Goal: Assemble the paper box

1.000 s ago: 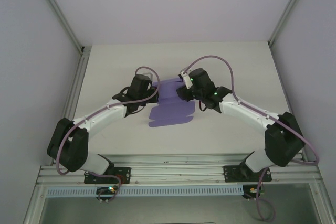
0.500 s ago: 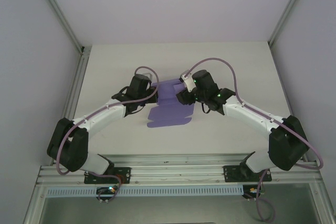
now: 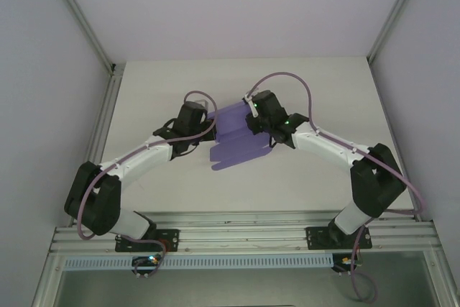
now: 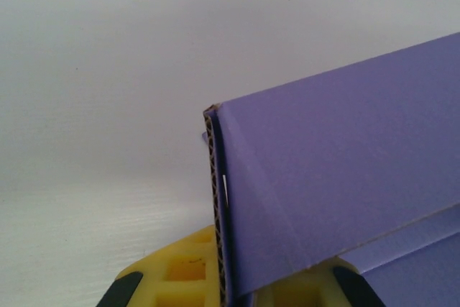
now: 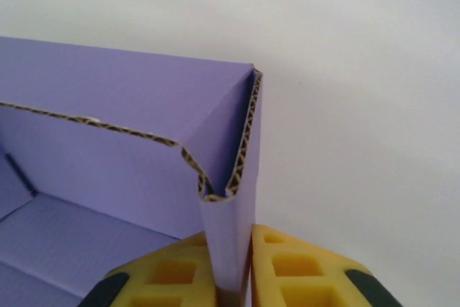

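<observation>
Both left gripper [image 4: 230,289] and right gripper [image 5: 231,267] pinch wall edges, apt holds on the seemingly light, crease-prone paper box [image 3: 236,145].

**Pretty sure this was a robotics lab test cell**

Definitely wasn't anyone's home. A left arm [image 3: 140,157] and a right arm [image 3: 327,149] were bolted to an aluminium rail [image 3: 244,239] at the near edge of a bare white table [image 3: 323,84]. Plain pale panels [image 3: 237,5] boxed it in left, right and far, with metal corner posts [image 3: 79,16].
</observation>
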You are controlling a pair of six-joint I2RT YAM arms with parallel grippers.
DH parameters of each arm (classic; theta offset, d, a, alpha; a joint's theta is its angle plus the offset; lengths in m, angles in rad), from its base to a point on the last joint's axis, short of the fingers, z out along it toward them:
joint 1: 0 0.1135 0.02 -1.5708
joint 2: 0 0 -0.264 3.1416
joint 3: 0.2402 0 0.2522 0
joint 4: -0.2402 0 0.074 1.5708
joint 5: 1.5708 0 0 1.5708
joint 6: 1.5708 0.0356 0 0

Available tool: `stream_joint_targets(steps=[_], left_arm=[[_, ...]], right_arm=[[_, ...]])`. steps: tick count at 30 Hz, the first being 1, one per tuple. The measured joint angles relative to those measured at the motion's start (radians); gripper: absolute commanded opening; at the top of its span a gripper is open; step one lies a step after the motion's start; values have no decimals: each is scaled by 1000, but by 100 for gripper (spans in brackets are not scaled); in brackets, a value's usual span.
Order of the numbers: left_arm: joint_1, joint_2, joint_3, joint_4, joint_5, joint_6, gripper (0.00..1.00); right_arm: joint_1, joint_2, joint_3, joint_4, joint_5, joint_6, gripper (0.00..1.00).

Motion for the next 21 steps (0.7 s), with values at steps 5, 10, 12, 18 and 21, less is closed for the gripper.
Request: stream_joint_targets(steps=[5,10,12,18,21], left_arm=[[-15,0,3,2,-10,-2,0],[-27,0,5,10,-8,-5,0],[-34,0,9,17,-3,-5,0],[-42,0,32,24,-2,-5,0],[-42,0,35,30,1,-5,0]], right_arm=[[36,59,61,-53,176,16,10],[62,104,113,-118,309,53,9],[68,114,134,-148,359,71,9],[85,150,205,-225,487,113,10],[93,168,225,-243,538,128,10]])
